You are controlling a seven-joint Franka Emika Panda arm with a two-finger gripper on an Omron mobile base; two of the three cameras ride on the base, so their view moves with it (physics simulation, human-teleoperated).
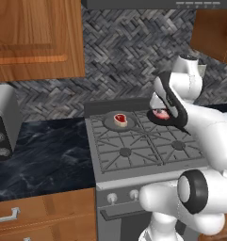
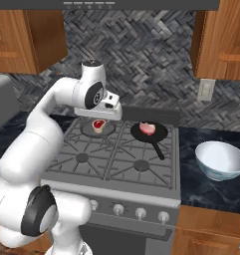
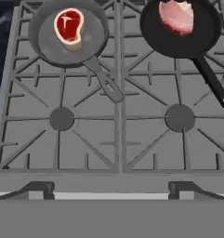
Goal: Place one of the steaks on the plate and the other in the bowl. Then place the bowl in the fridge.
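Stovetop at frame centre holds two steaks (image 3: 68, 25) in pans, soft, slippery; released gripper (image 3: 111, 188) should pinch across one's edges

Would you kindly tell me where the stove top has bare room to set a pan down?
The two front burners lie bare, between the pans and the knob panel. The back row is crowded: a grey round pan with a red steak, and a black skillet with a pinker steak.
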